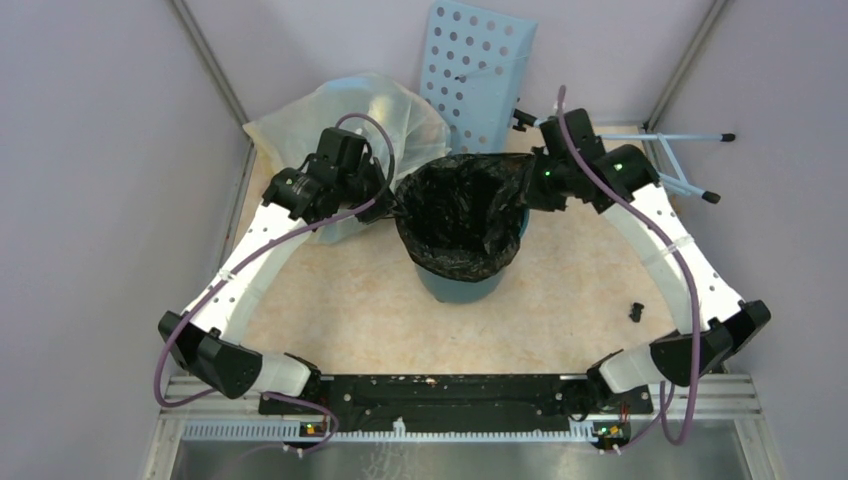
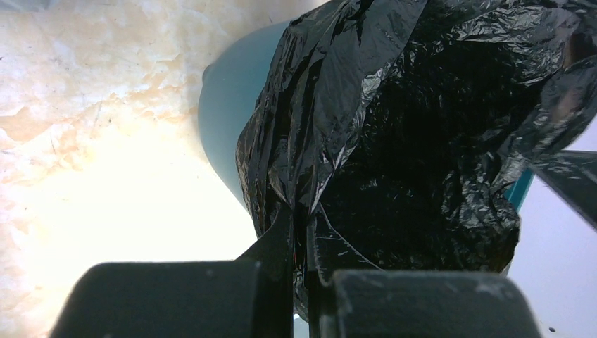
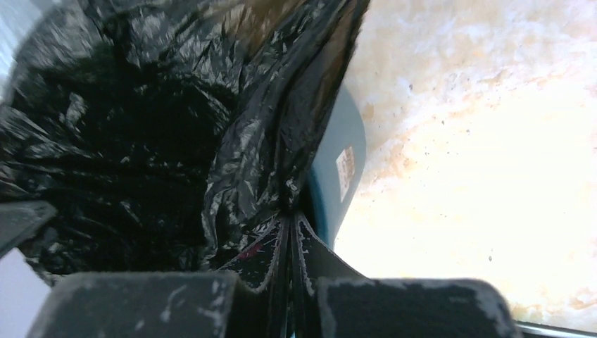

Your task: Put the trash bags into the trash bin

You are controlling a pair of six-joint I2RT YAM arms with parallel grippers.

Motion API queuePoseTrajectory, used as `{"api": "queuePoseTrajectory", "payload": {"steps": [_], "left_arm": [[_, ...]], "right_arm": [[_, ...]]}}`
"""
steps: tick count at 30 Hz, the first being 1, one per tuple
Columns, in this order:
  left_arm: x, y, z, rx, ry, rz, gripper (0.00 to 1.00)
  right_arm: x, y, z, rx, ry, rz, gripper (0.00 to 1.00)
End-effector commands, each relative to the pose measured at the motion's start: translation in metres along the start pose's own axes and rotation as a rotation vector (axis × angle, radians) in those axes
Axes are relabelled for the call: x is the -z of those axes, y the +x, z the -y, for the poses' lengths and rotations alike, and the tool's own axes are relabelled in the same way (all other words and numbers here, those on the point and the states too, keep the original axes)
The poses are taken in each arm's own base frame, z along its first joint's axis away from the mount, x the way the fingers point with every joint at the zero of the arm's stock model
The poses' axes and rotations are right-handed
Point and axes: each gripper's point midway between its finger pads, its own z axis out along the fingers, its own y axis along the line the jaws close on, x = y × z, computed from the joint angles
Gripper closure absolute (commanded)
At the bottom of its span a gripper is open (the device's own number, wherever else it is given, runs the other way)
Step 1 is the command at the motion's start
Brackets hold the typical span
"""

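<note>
The glossy black trash bag (image 1: 462, 215) hangs open inside the round teal trash bin (image 1: 455, 287) at the table's middle, its crinkled edge draped over the bin's rim. My left gripper (image 1: 392, 207) is shut on the bag's left edge at the rim. My right gripper (image 1: 527, 192) is shut on the bag's right edge. In the left wrist view the jaws (image 2: 301, 232) pinch a fold of the bag (image 2: 394, 141) beside the bin's wall (image 2: 225, 120). In the right wrist view the jaws (image 3: 290, 232) pinch the bag (image 3: 141, 141) next to the bin's wall (image 3: 338, 169).
A large translucent yellowish bag (image 1: 345, 120) bulges behind my left arm. A pale blue perforated panel (image 1: 478, 65) leans on the back wall. Pale blue rods with black tips (image 1: 690, 160) lie at the back right. A small black piece (image 1: 636, 311) lies on the table near my right arm.
</note>
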Motion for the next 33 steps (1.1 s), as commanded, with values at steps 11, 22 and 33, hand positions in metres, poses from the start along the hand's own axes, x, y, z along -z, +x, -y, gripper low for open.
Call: {"api": "queuePoseTrajectory", "payload": {"steps": [11,22,33], "left_arm": [[0.015,-0.008,-0.008,-0.017,-0.05,0.073,1.0],[0.007,0.002,0.005,0.012,0.039,0.026,1.0],[0.012,-0.005,0.023,-0.027,0.127,0.047,0.75]], "right_arm": [[0.03,0.015,0.049,-0.045,-0.019,-0.144,1.0],[-0.044,0.046,0.067,-0.073,-0.039,-0.15,1.0],[-0.054,0.032,0.08,-0.016,0.011,-0.092,0.84]]}}
